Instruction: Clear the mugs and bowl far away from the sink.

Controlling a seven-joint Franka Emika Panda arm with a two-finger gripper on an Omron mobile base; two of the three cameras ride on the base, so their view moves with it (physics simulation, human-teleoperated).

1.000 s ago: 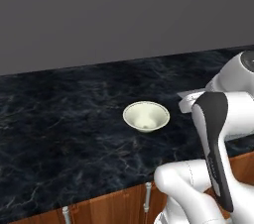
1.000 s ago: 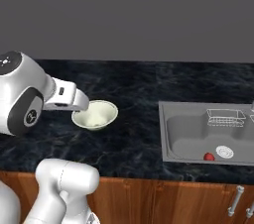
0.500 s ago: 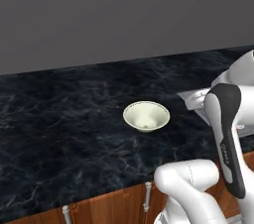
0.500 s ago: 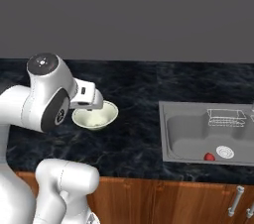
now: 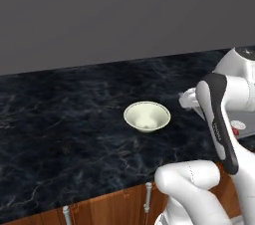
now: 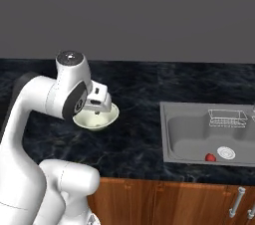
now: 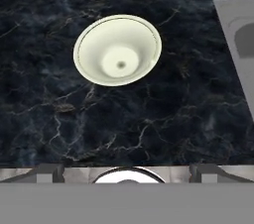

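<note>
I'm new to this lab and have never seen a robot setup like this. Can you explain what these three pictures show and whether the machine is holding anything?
It is a rendered kitchen with a white jointed robot arm on a wheeled base. Two pictures come from cameras on the base, behind the arm to its left and right. The third looks down from the hand itself; the open two-finger gripper holds nothing. On the black marble counter sits a wide, shallow cream-white bowl, upright and empty. To one side is a grey steel sink with a wire basket and a small red object near the drain.
</note>
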